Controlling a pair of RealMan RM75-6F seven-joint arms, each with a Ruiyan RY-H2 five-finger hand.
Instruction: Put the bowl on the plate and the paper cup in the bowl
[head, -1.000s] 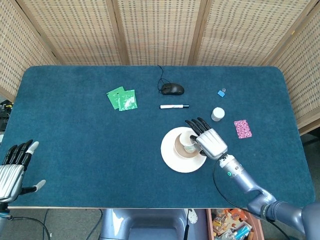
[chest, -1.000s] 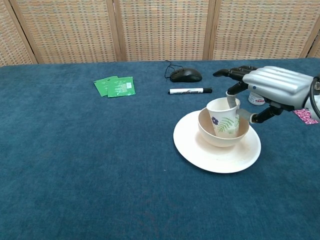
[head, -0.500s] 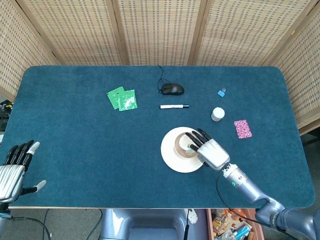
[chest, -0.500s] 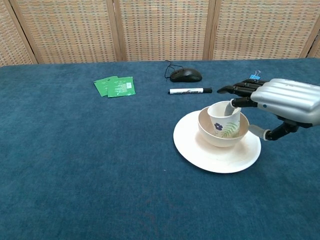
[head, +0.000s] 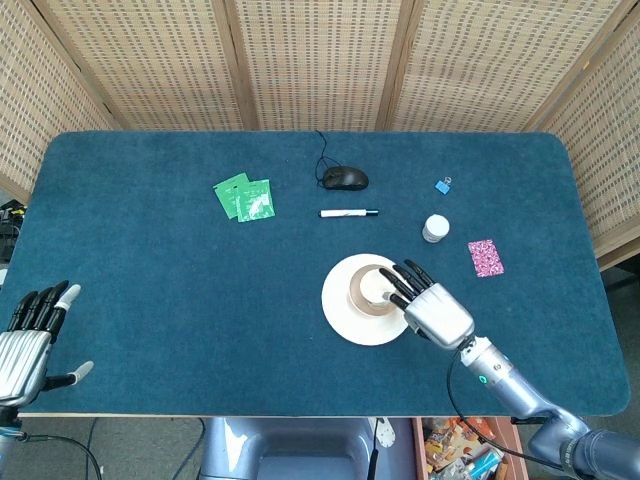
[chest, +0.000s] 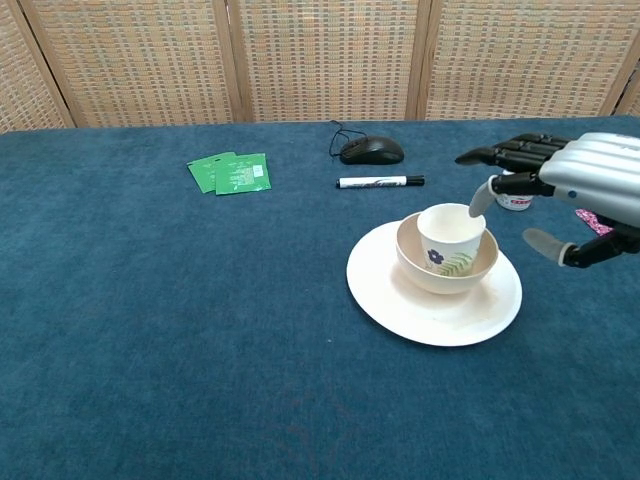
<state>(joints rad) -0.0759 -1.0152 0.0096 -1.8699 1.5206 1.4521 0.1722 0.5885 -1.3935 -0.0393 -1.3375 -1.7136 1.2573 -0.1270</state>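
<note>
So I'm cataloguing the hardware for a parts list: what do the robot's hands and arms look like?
Both hands have ribbed silver-grey backs and black fingers; the left hand shows pale grey tips on some. The right hand joins a silver-grey forearm with a small green light near the wrist and a thin black cable looping beside it.
</note>
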